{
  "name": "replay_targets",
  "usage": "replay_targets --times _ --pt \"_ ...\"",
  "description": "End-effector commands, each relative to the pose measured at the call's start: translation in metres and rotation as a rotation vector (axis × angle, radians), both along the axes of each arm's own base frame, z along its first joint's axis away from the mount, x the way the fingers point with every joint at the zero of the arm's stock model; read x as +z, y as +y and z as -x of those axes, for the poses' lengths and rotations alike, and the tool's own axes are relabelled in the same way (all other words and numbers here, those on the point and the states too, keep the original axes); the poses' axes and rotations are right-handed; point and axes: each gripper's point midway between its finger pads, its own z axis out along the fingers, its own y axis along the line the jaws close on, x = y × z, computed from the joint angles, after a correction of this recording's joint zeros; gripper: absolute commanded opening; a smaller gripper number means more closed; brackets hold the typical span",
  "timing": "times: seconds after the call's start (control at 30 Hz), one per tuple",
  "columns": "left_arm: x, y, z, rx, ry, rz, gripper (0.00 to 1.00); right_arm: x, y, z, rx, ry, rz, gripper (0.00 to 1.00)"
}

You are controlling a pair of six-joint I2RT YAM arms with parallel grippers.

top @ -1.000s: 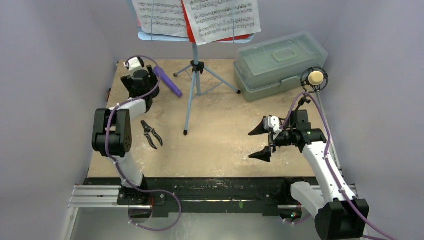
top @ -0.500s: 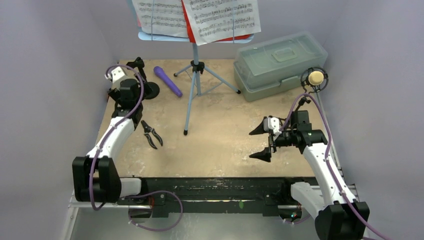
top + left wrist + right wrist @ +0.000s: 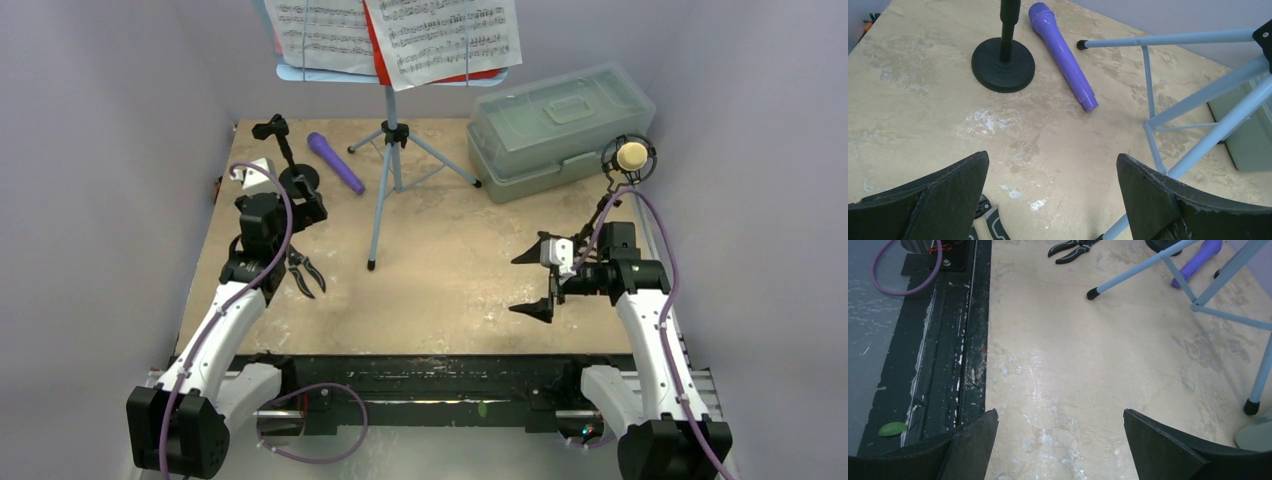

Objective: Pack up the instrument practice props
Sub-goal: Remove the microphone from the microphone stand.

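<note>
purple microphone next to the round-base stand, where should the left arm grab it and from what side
Take the purple microphone around its slim handle, toward the tail end, coming straight down from above with the jaws set across its length. It lies flat on the table, and the round-base holder stands close beside its head, so the tail half looks freer.

Purple microphone (image 3: 1063, 55) lies flat beside upright round-base holder (image 3: 1003, 66).

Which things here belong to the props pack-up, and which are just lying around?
Job: purple microphone, tan microphone, ring mic holder, round-base mic holder, pale-blue music stand, sheet-music pages.
Lying about: pliers, green leaf, lidded plastic box.
</note>
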Motion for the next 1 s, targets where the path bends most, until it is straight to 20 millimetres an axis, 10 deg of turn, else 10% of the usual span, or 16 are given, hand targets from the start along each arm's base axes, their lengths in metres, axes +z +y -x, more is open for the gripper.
replay_targets --times 0.0,0.3,0.73,0.97 --pt "0.021 -0.007 -0.002 -0.058 -0.06 -0.032 1.0 0.027 0.0 0.004 0.004 -0.071 -0.002 0.99" --pt "0.025 -0.009 0.003 -0.076 -0.059 -0.033 1.0 0.068 -0.022 0.002 -0.195 0.012 0.129 0.99" --pt "0.032 -0.012 0.006 -0.107 -0.069 -0.044 1.0 0.242 -0.061 -0.023 -0.671 -0.273 0.031 0.99" --pt "0.032 -0.012 0.006 -0.108 -0.071 -0.051 1.0 0.277 -0.103 -0.053 -0.989 -0.337 -0.039 0.99"
